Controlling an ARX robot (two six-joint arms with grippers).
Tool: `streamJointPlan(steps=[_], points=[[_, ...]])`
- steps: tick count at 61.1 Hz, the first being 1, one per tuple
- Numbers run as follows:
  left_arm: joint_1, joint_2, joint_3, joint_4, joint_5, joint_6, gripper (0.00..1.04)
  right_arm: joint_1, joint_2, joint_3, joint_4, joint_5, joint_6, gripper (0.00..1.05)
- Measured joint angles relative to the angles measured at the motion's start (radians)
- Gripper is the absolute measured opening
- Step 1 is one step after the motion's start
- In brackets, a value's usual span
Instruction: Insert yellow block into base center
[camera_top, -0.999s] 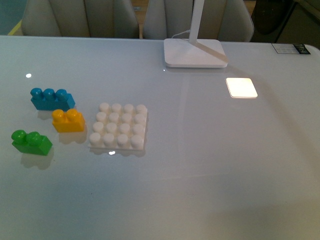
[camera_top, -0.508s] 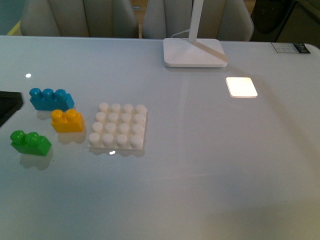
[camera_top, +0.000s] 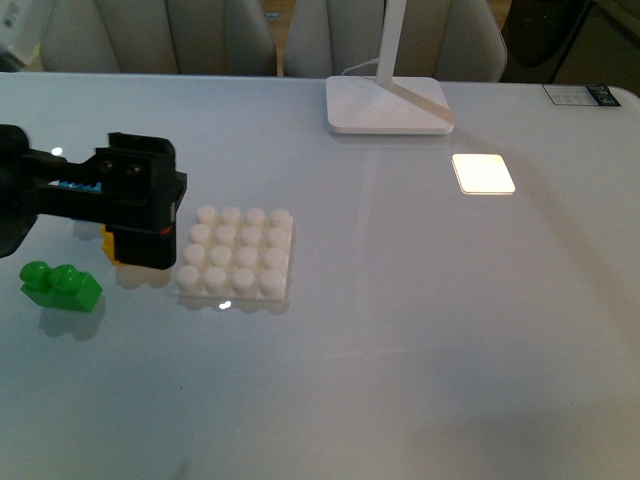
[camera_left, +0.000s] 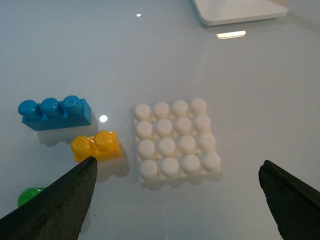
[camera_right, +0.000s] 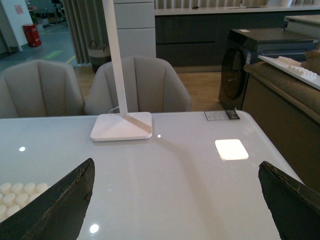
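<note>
Left of base (camera_left: 176, 142), yellow block (camera_left: 96, 146) sits apart, by your left gripper (camera_left: 177, 166), spread wide; right gripper (camera_right: 176, 169) likewise spread.

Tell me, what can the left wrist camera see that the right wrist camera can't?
Only the left wrist view shows the yellow block, the blue brick and a sliver of the green brick. Only the right wrist view shows the chairs behind the table and the lamp's tall pole. Both show the white studded base, though the right wrist view catches just its corner, and the lamp foot.
</note>
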Motion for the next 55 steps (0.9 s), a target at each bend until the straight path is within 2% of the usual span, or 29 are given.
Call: streamJointPlan(steps=[7, 26, 55], points=[[0.016, 0.131, 0.094, -0.006, -0.044, 0.004, 0.97, 0.0, 0.0, 0.0, 0.0, 0.0, 0.0, 0.96], [0.074, 0.319, 0.284, -0.085, -0.068, -0.02, 0.97, 0.0, 0.0, 0.0, 0.0, 0.0, 0.0, 0.96], [0.126, 0.485, 0.433, -0.179, -0.084, -0.066, 0.97, 0.0, 0.0, 0.0, 0.0, 0.0, 0.0, 0.96]])
